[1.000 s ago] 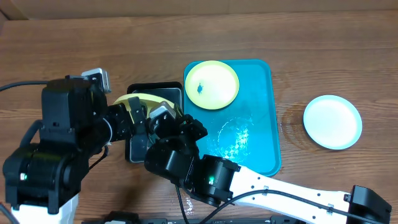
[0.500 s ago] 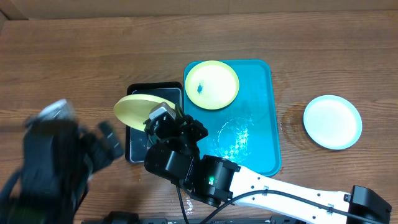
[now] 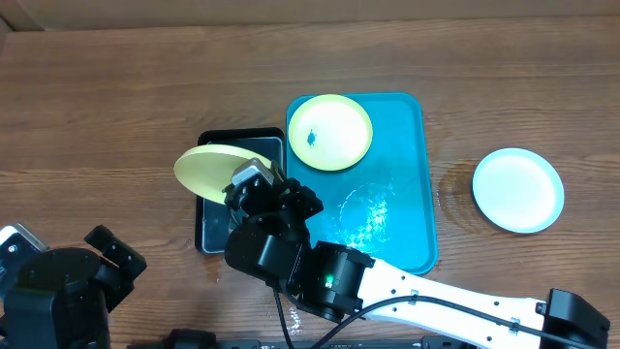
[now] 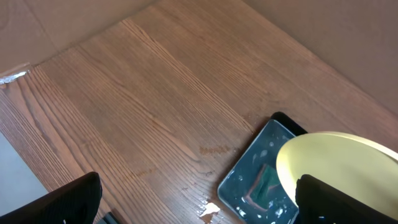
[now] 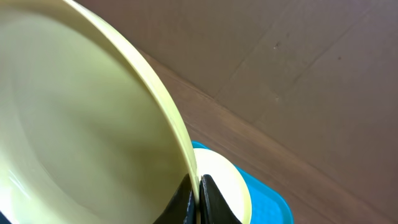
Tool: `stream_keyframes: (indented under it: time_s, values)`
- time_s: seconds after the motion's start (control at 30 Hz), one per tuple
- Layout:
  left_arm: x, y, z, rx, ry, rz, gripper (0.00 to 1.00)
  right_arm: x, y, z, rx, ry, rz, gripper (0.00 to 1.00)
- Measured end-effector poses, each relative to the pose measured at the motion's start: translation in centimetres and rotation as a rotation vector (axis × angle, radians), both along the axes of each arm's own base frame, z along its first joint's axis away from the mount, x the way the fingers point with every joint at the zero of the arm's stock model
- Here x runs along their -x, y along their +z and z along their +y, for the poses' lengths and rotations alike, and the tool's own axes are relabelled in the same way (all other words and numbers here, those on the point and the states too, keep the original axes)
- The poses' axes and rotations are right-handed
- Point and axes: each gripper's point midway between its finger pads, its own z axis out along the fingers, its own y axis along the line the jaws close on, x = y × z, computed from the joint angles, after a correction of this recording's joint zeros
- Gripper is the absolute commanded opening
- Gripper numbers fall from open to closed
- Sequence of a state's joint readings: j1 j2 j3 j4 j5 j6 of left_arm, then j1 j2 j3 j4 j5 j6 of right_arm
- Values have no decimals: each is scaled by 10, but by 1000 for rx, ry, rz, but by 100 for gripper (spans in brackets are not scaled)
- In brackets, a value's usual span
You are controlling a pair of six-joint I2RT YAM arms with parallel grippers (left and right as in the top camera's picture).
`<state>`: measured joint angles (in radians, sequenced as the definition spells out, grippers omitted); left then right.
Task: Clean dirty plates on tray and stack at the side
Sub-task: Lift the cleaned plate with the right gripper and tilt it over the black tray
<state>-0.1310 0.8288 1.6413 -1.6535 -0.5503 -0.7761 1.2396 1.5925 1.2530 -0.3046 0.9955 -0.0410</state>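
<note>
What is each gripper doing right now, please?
Left gripper: open, holding nothing.
Right gripper: closed on the rim of a plate.

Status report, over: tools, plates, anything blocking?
Right tool shut on held plate, over black tray. Left tool open, empty. Smeared plate on blue tray; third plate on table. Nothing blocking.

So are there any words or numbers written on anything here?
None: no words, numbers, labels or signs can be read in any view.
The dirty plate has only a small blue smear, not writing.
The turquoise tray, black tray, held plate and plate at the side are plain.
</note>
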Motion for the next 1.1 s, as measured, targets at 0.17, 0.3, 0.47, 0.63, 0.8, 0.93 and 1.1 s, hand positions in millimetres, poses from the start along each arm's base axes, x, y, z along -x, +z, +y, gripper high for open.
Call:
stream_keyframes:
  time_s: [0.17,0.3,0.47,0.63,0.8,0.93,1.1]
  values:
    - [0,0,0,2,2,-2,100,0,0,0,0,0,0,4]
    - [0,0,0,2,2,-2,100,0,0,0,-1,0,0,4]
    - [0,0,0,2,2,-2,100,-1,2,0,-10,-6,-8,4]
    - [0,0,0,3,2,-2,100,-6,16,-6,-77,-76,-60,4]
    - [0,0,0,3,2,-2,100,-10,29,-16,-105,-147,-115,4]
    - [0,0,0,3,2,-2,100,-11,33,-15,-114,-150,-126,4]
    - [0,0,0,3,2,-1,100,-17,20,-24,-134,-176,-81,4]
